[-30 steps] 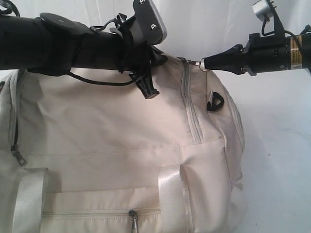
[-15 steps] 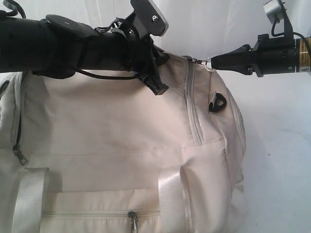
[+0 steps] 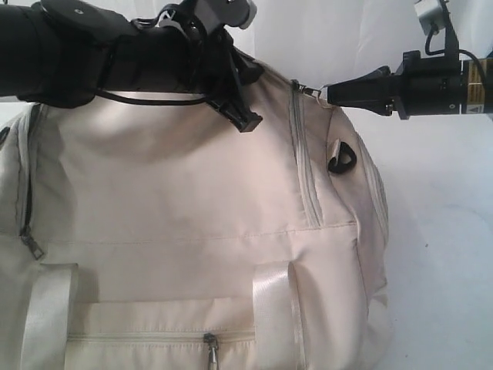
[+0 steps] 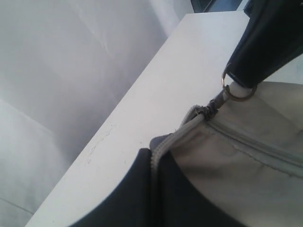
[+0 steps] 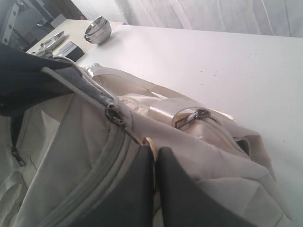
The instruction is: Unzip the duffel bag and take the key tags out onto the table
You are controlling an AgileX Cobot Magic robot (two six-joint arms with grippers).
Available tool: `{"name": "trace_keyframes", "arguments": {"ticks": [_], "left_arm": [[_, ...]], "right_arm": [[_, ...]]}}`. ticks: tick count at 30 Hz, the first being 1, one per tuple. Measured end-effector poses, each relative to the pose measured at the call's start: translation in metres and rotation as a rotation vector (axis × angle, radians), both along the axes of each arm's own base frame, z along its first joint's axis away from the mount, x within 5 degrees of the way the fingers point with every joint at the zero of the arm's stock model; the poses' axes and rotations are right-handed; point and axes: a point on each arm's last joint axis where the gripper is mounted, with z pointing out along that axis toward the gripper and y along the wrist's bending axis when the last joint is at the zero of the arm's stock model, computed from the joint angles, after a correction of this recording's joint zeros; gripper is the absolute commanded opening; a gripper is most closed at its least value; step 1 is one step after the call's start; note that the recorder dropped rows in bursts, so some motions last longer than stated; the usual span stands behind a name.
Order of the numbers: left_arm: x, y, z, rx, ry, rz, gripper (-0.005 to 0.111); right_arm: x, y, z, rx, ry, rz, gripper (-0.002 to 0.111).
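Bag [image 3: 192, 200] lies on table [image 3: 439, 200], filling most of the view. R gripper [image 3: 330, 92] is clamped on zip pull ring [image 4: 239, 92]. L gripper [image 4: 152, 158] pinches bag's zip edge just beside it. Yellow label [image 3: 471, 86] on R arm: print too small to read.

1. Left arm [image 3: 69, 50]: thick, matte black; round cap [image 3: 77, 9] with centre screw; thin black cable [image 3: 154, 99] looped beneath.
2. Right arm [image 3: 431, 85]: black, yellow-banded label [image 3: 473, 86], silver bracket [image 3: 431, 17] above.
3. Right end effector [image 3: 329, 93]: black, tapered.
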Motion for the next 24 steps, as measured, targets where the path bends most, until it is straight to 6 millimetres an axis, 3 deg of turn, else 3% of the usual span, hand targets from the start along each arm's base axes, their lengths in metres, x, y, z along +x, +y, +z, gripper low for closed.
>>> {"name": "trace_keyframes", "arguments": {"ticks": [19,24], "left_arm": [[0.002,0.002,0.002,-0.034,0.014,0.047,0.0],[-0.003,0.002,0.004,-0.013,0.016,-0.014,0.0]], "right_arm": [[-0.015,0.002,0.015,0.004,-0.032,0.088,0.0],[-0.019,0.001,0.021,-0.015,-0.054,0.093,0.0]]}}
